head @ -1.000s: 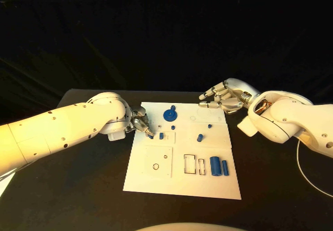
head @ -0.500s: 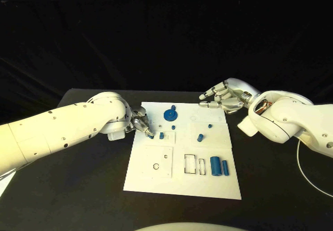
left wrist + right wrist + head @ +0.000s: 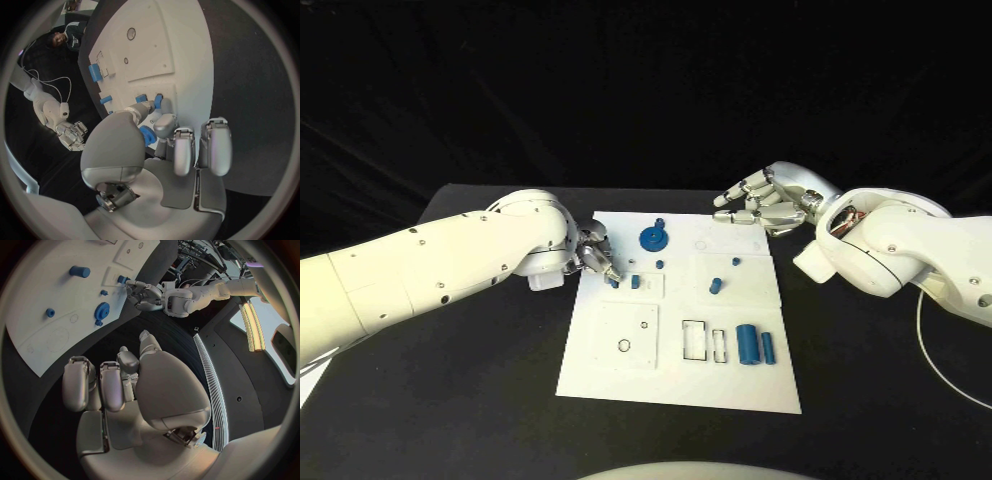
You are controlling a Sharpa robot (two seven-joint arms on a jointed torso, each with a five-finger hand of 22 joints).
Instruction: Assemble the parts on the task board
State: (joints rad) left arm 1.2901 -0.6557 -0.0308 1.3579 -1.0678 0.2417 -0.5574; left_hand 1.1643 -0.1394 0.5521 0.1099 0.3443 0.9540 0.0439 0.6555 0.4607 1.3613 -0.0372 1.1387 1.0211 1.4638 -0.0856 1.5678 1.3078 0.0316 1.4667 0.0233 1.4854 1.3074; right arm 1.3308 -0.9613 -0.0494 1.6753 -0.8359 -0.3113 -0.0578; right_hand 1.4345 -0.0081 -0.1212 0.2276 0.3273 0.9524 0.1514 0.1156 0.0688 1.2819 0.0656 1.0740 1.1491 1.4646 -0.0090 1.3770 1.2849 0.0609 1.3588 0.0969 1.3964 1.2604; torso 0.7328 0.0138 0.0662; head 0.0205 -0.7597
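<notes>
Left hand: the left hand [image 3: 593,255] sits at the far-left edge of the task board [image 3: 646,380], fingers drawn together with the tips low over the plate. In the left wrist view a small blue part [image 3: 147,135] sits between thumb and finger, so I judge it pinched there.
Part under the fingertips: a short blue peg [image 3: 636,282] stands just beside the fingertips on the board side, with a second blue piece [image 3: 613,283] right at the tips; whether that one is the pinched piece or a seated one, I cannot tell.
Step in hand: likely seating the pinched part in the small sub-plate beside this hand.
Doing it well: keep the part upright over its hole, lower straight, and let go only once it stands unaided; the neighbouring peg is close enough to be knocked by a sideways drift.
Board middle: a blue gear [image 3: 652,239] stands beyond the left hand's fingertips; a small blue block [image 3: 714,286] lies between the two hands.
Near edge of the board: two blue cylinders [image 3: 749,345] lie well apart from both hands, beside empty rectangular slots.
Right hand: the right hand [image 3: 764,204] hovers off the board's far-right corner, fingers loosely curled, holding nothing, touching no part.
</notes>
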